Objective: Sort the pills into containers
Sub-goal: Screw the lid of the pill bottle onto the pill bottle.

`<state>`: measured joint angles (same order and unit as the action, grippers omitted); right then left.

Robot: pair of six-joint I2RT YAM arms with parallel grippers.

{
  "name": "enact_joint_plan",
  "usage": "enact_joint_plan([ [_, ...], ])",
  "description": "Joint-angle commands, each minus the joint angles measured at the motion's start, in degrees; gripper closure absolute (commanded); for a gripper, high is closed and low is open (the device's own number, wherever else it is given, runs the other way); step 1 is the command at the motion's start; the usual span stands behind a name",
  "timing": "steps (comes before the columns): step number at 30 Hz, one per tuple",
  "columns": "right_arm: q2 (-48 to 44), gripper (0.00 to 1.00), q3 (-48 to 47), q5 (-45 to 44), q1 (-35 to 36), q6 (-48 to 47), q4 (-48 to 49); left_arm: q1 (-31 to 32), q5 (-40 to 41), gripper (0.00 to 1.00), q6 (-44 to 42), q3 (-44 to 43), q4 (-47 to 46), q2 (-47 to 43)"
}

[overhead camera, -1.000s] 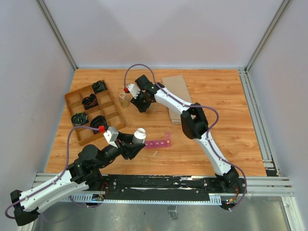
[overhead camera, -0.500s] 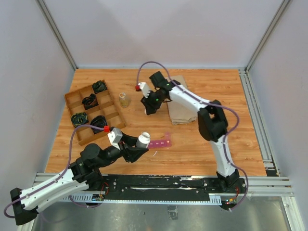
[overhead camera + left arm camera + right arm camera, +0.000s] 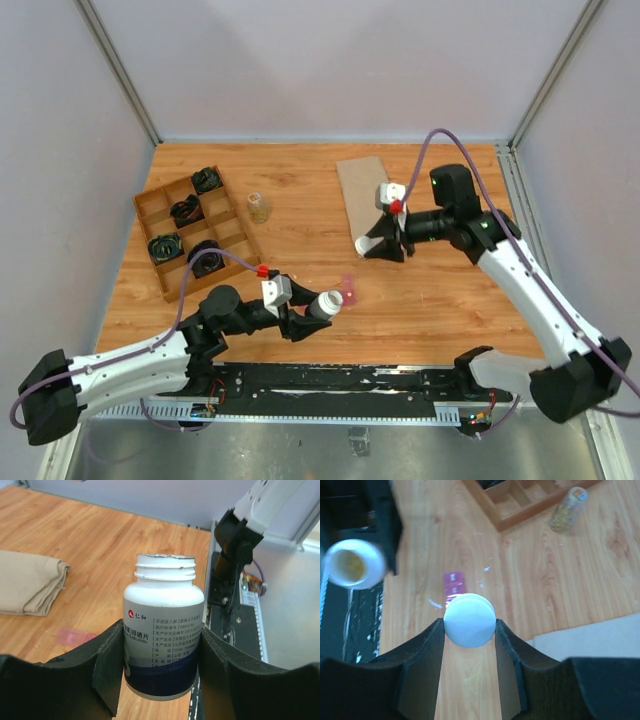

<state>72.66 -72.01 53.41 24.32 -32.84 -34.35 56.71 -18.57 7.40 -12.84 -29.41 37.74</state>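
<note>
Top external view: wooden table (image 3: 450,300) filling the middle of the frame. At left, brown divided tray (image 3: 237,240) with black items in several compartments. At upper centre, folded tan cloth (image 3: 358,190), lying flat.

Left wrist view: left gripper (image 3: 162,672) clamped on the body of a white pill bottle (image 3: 164,605), uncapped, label facing the camera. In the top external view, bottle tilted with mouth toward the right, at lower centre.

Right wrist view: right gripper (image 3: 469,635) pinching a round white cap (image 3: 469,617) between both fingers, held above the table.

Pink containers (image 3: 454,583) lying on the table just above the cap and partly hidden by it; lids open or shut, cannot tell.

Small clear bottle (image 3: 260,207) just right of the tray.
</note>
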Motion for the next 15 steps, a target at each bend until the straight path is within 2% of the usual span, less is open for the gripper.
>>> enact_joint_plan([
  [1, -10.03, 0.85, 8.68, 8.45, -0.85, -8.45, -3.98, -0.16, -5.67, 1.00, -7.25, -1.22, -9.69, 6.74],
  [4, -15.53, 0.84, 12.53, 14.02, -1.97, -11.99, -4.61, -0.21, -6.35, 1.00, -8.83, -1.72, -11.70, 9.82],
  [9, -15.74, 0.84, 16.53, 21.80, -1.96, -17.04, -4.96, -0.21, -7.44, 1.00, -10.36, -2.45, -12.21, 13.19],
  [15, -16.17, 0.83, 19.68, 20.18, -0.23, -14.33, 0.08, -0.13, -7.71, 1.00, -7.78, -1.47, -16.27, 15.93],
])
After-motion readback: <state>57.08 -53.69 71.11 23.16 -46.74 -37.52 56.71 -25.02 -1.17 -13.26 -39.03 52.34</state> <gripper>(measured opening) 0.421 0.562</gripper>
